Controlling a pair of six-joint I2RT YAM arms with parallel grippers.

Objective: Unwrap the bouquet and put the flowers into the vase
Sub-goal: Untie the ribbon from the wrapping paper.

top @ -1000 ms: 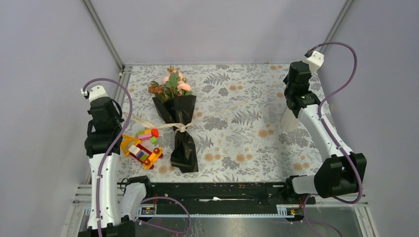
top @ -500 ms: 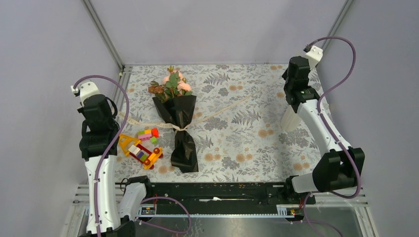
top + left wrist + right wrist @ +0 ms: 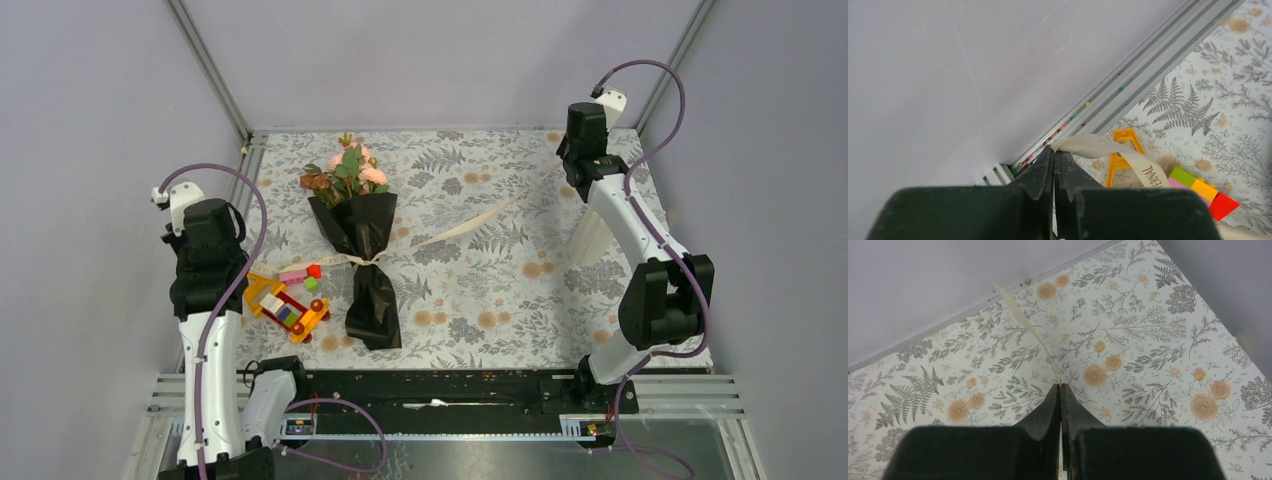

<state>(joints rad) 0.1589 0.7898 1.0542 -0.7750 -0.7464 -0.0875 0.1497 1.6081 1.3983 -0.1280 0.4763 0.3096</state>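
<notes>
**Table** [image 3: 480, 300]: covered by a cloth printed with grey ferns and orange blooms, with grey walls on three sides.

**Left arm** [image 3: 205, 300]: rises along the left edge of the table, its wrist above the toy-block car.

**Right arm** [image 3: 640, 240]: reaches to the far right corner of the table.

**Bouquet** [image 3: 362, 250]: lies flat left of centre. It is a cone of glossy black paper with its narrow end toward the arm bases and its mouth toward the far wall.

**Flowers** [image 3: 348, 170]: peach-pink roses, one brownish bloom and green leaves showing at the mouth of the cone. The stems are hidden inside the paper.

**Vase** [image 3: 585, 243]: white, standing near the right edge, well apart from the bouquet and partly hidden behind the right arm.

**Toy-block car** [image 3: 285, 305]: yellow base carrying coloured blocks, just left of the cone's lower half. Loose pink, green and red blocks [image 3: 300, 272] lie just beyond it.

**Ribbon** [image 3: 368, 258]: cream, wrapped around the cone's waist. One tail is stretched up and to the right across the cloth, and the other runs left over the toy blocks.

**Left claw** [image 3: 1054, 150]: fingers pressed together and clamped on the ribbon's left tail, which bears printed letters.

**Right claw** [image 3: 1060, 386]: fingers pressed together and pinching the right tail. From the tips, the tail rises as a thin strip toward the far wall.
</notes>
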